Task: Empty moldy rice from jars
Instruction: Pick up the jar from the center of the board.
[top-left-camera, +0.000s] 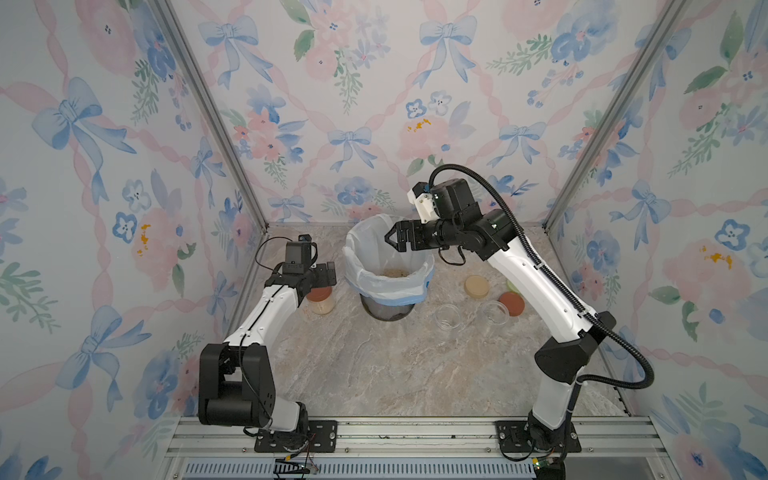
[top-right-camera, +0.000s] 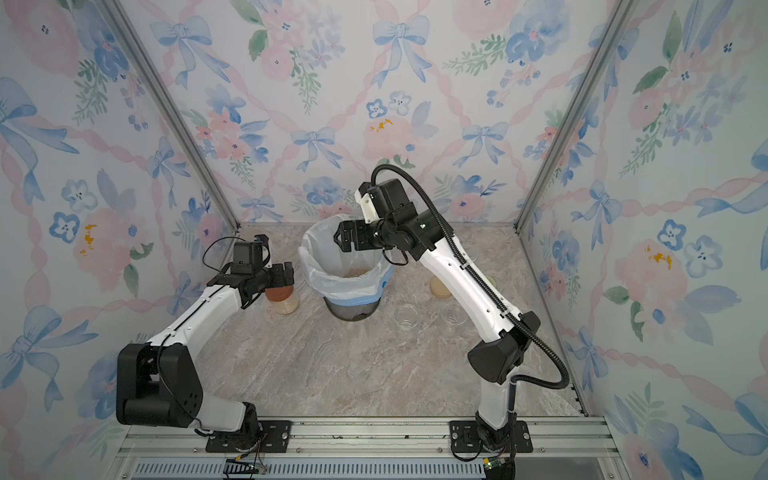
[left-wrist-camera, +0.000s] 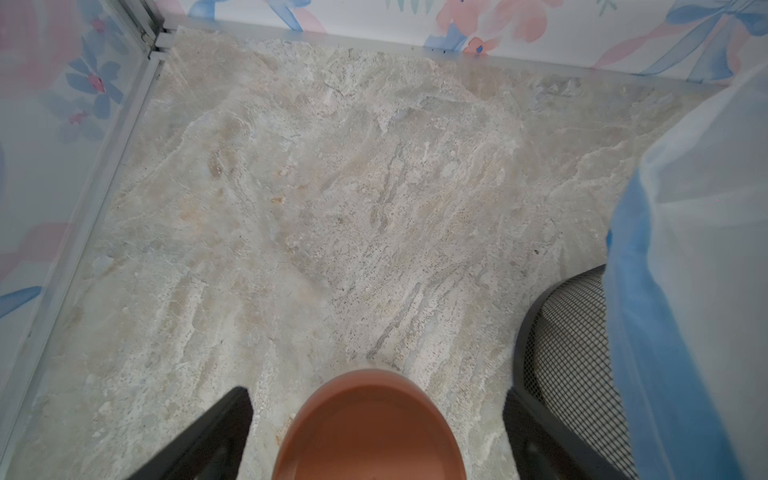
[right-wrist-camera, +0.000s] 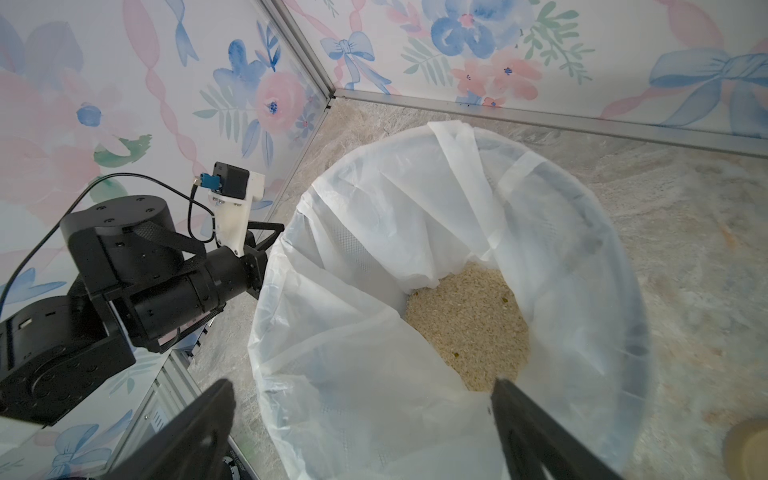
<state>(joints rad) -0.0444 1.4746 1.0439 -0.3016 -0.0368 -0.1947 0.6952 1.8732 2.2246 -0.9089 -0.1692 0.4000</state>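
Note:
At the left of the bin stands a glass jar (top-left-camera: 321, 302) (top-right-camera: 282, 302) with a rust-red lid (left-wrist-camera: 370, 428) and pale moldy rice in it. My left gripper (top-left-camera: 326, 274) (top-right-camera: 286, 272) (left-wrist-camera: 376, 392) hangs open just above that lid, a finger on each side with gaps between. My right gripper (top-left-camera: 388, 241) (top-right-camera: 337, 241) (right-wrist-camera: 362, 382) is open and empty over the bin's mouth. More moldy rice (right-wrist-camera: 469, 324) (top-left-camera: 395, 273) lies at the bottom of the liner. Two empty lidless jars (top-left-camera: 449, 316) (top-left-camera: 494, 312) stand right of the bin.
The dark mesh bin (left-wrist-camera: 573, 353) with its white liner (right-wrist-camera: 374, 249) (top-left-camera: 365, 241) stands at mid-back. A beige lid (top-left-camera: 476, 286), a rust-red lid (top-left-camera: 512, 303) and a pale green lid (top-left-camera: 511, 286) lie behind the empty jars. Walls close in on the left, back and right.

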